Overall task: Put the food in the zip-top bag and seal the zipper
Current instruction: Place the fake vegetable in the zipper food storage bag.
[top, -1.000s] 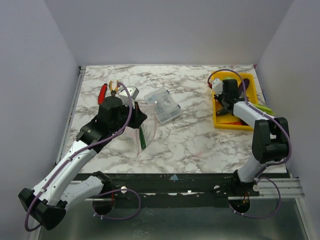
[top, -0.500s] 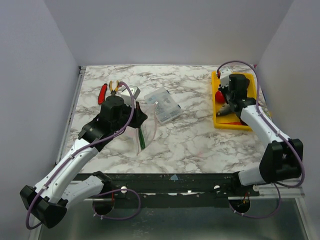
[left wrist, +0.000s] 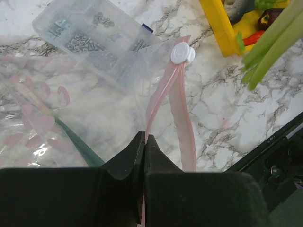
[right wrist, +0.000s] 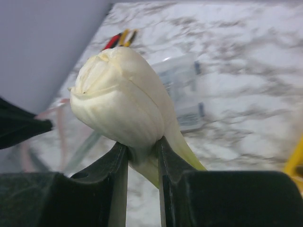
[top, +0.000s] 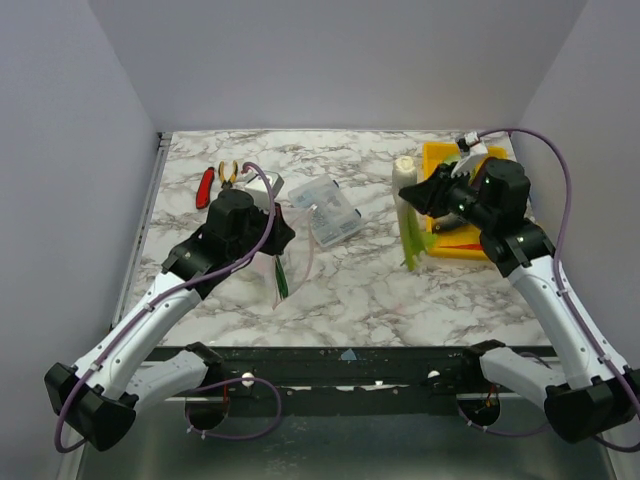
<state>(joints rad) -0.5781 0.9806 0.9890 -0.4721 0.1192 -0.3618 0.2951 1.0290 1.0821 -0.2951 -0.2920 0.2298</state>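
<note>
No lettering, number or brand can be read in any view; the zip-top bag (left wrist: pixel 94 109) carries only pink petal-like prints at about 9 o'clock in the left wrist view, with no letters among them; the clear box (left wrist: pixel 90 42) at 12 o'clock has a small dark tab (left wrist: pixel 147 28) on its edge, too small to show any writing.
</note>
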